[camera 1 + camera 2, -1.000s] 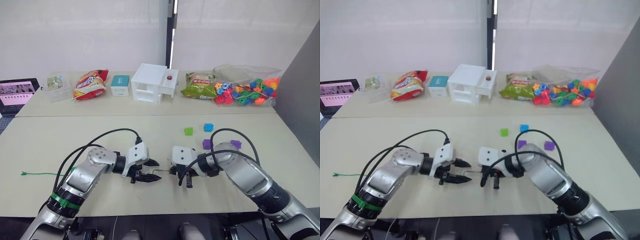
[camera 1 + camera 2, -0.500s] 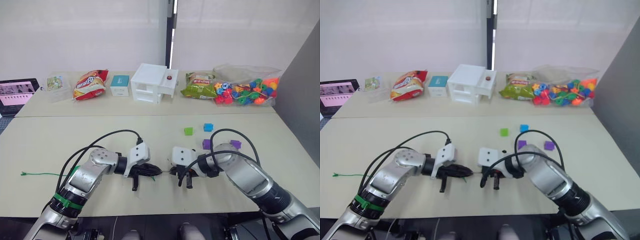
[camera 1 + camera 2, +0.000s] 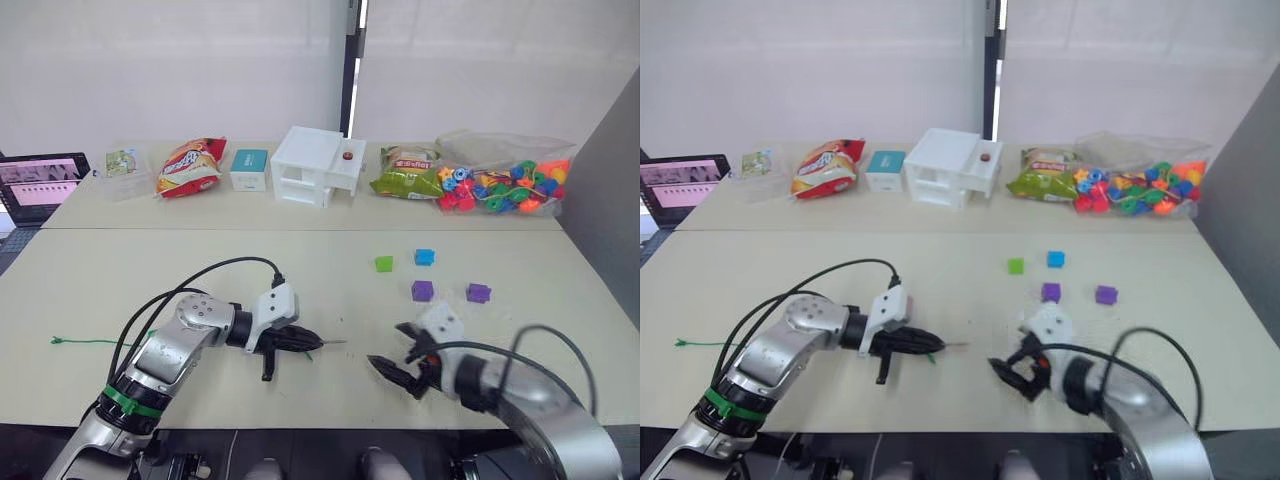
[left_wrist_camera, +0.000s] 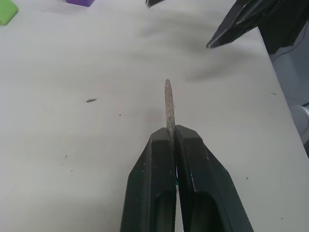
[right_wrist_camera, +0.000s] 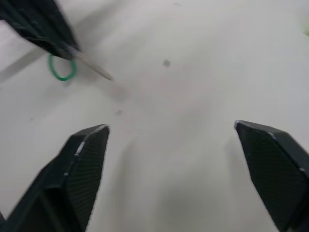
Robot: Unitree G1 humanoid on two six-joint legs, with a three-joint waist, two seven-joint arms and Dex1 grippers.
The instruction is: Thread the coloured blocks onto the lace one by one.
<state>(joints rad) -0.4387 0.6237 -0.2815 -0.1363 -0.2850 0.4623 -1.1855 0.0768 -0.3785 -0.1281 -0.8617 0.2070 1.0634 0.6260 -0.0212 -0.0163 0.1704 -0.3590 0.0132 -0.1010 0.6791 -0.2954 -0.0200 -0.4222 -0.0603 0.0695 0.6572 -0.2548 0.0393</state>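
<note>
Left wrist view shows the left gripper [image 4: 172, 137] with its two black fingers pressed together on the lace [image 4: 168, 104], whose stiff pale tip sticks out forward over the table [image 3: 200, 270]. From the head views, the green string runs back to the robot's left, with its end [image 3: 58, 340] lying on the table. The right gripper [image 3: 393, 372] hovers near the front edge, fingers spread wide and holding nothing. Four blocks, green [image 3: 384, 264], blue [image 3: 425, 257] and two purple [image 3: 423, 291], lie apart beyond it.
</note>
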